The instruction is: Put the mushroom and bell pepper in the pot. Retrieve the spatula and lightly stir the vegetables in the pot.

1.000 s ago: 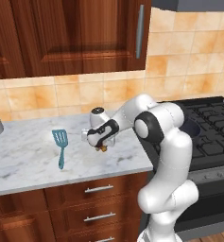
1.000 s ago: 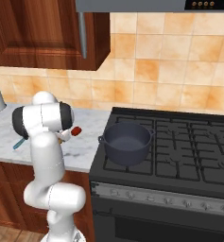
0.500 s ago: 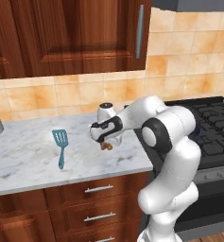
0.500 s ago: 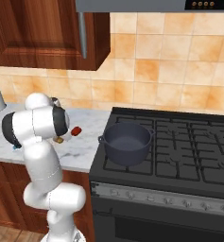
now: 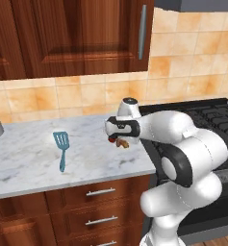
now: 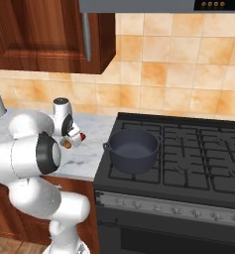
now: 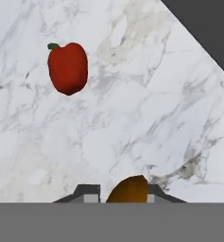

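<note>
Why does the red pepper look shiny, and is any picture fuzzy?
Hand view: the bell pepper looks smooth and evenly lit, with barely any shadow on the marble counter, and its edges are a little soft. Left base view: the spatula looks crisp, with only a thin shadow. Right base view: the pot looks dull, without glare.

Rendered scene under bright, even, diffuse light. Shadows faint and soft; mild sheen on the cupboard doors at upper left. Base views slightly soft; hand view coarse, the table marbling blurred.
</note>
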You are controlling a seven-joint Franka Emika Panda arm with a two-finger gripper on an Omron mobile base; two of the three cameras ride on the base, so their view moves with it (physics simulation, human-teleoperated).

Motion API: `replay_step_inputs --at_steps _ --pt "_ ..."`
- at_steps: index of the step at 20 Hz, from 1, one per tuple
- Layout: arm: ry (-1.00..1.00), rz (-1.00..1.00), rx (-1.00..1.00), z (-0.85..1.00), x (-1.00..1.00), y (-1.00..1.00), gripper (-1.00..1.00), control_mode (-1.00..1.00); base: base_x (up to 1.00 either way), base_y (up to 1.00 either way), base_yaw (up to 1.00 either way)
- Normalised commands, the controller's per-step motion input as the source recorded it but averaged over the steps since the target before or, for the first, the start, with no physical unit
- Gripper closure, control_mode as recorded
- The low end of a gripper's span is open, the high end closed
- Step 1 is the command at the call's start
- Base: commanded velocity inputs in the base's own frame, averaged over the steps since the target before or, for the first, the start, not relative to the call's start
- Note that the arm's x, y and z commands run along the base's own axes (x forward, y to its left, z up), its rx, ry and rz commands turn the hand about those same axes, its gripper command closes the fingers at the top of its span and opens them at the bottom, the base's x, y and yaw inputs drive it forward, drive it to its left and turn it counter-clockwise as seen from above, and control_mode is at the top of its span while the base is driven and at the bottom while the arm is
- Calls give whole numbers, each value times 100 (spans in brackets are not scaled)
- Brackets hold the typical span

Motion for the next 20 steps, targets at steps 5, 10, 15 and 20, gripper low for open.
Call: replay_step_inputs --at_steps 5,10,15,20 --pt "-3 0 -1 86 -30 -36 100 -100 0 0 0" --pt "-9 0 -6 68 -33 -51 100 -100 0 0 0" --pt "-22 -3 -3 57 -9 -66 100 -100 0 0 0" --pt "-8 -4 -3 23 0 -82 100 -100 0 0 0"
